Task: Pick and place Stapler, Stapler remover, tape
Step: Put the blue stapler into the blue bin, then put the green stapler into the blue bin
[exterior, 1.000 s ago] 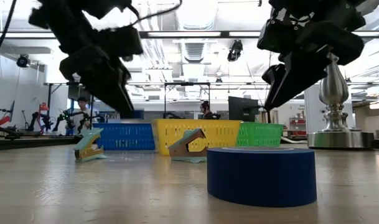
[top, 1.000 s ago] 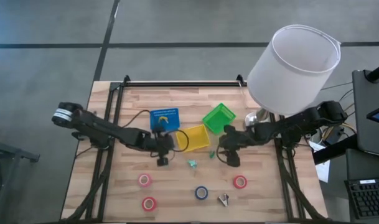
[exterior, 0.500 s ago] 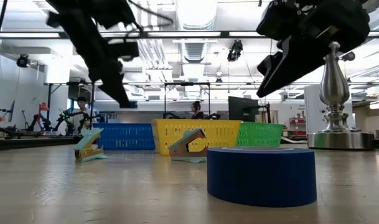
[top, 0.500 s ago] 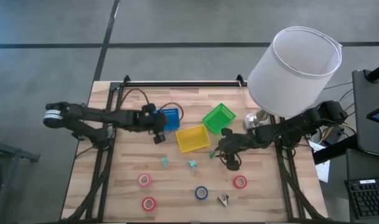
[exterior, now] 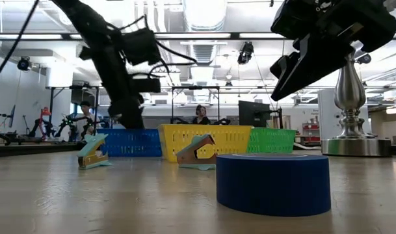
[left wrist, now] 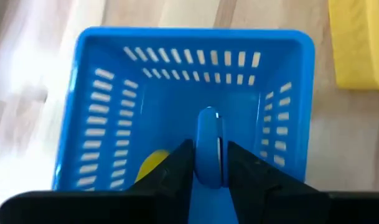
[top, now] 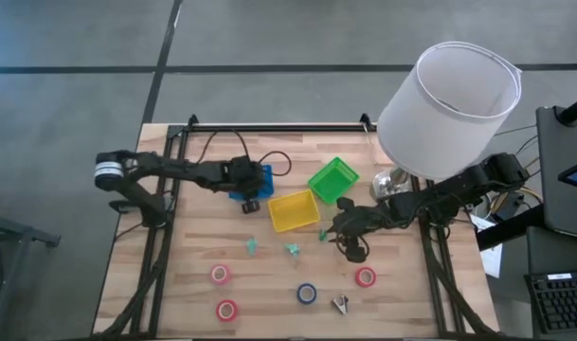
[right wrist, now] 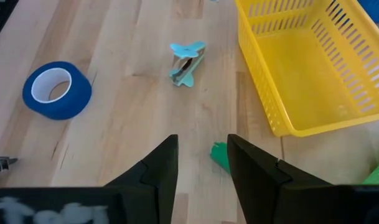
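Note:
My left gripper (top: 253, 192) hangs over the blue bin (top: 251, 176), shut on a narrow blue stapler (left wrist: 208, 146). A yellow item (left wrist: 153, 163) lies inside that bin. My right gripper (top: 350, 242) is open and raised above the table (exterior: 300, 65), with a small green staple remover (right wrist: 219, 155) on the table below its fingertips. Two teal staple removers (top: 253, 246) (top: 293, 250) and a grey one (top: 340, 304) rest on the wood. The blue tape roll (top: 307, 293) and three pink-red rolls (top: 220, 274) (top: 227, 310) (top: 366, 277) lie flat near the table's near edge. My left gripper pinches the blue stapler (left wrist: 207, 163) between its two fingers (left wrist: 177, 168), coming from above and pointing down into the blue bin. The stapler stands on edge between them, lifted clear of the bin floor (left wrist: 195, 93).
A yellow bin (top: 295, 210) and a green bin (top: 333, 180) sit to the right of the blue one. A lamp with a big white shade (top: 449, 104) stands on its metal base (exterior: 351, 140) at the table's right far corner. The two teal staple removers lie between the bins and the tape rolls.
My left gripper has travelled from in front of the blue bin toward the far edge, then settled over the blue bin, staying shut. A teal staple remover that it had covered now shows. My right gripper has stayed about where it was.

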{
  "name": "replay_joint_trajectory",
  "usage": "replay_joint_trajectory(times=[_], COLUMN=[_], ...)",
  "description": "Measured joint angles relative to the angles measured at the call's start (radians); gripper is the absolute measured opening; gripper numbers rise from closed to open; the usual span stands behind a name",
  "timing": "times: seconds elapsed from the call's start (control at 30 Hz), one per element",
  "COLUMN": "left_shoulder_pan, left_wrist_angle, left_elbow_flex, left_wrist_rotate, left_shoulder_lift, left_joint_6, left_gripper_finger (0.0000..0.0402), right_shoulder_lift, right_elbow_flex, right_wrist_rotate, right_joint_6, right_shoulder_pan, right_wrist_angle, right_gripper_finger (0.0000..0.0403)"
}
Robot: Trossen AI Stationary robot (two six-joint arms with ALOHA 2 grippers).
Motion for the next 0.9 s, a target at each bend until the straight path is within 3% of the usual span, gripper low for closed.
replay_joint_trajectory(times=[0.43,0.73,0.9], left_shoulder_pan=[0.022,0.023,0.016], left_wrist_angle=[0.014,-0.036,-0.073], left_elbow_flex=[0.127,0.129,0.129], left_wrist_rotate=[-0.074,-0.076,-0.076], left_shoulder_lift=[0.137,0.109,0.042], left_joint_6=[0.043,0.039,0.029], left_gripper_finger=[0.0103,0.0163,0.0174], right_shoulder_lift=[0.001,0.001,0.001], right_elbow_flex=[-0.003,-0.029,-0.083], right_wrist_rotate=[0.002,0.002,0.002], right_joint_6=[0.0,-0.009,-0.061], right_shoulder_pan=[0.0,0.0,0.0], right_wrist_angle=[0.001,0.028,0.138], right_gripper_finger=[0.0127,0.0128,0.0126])
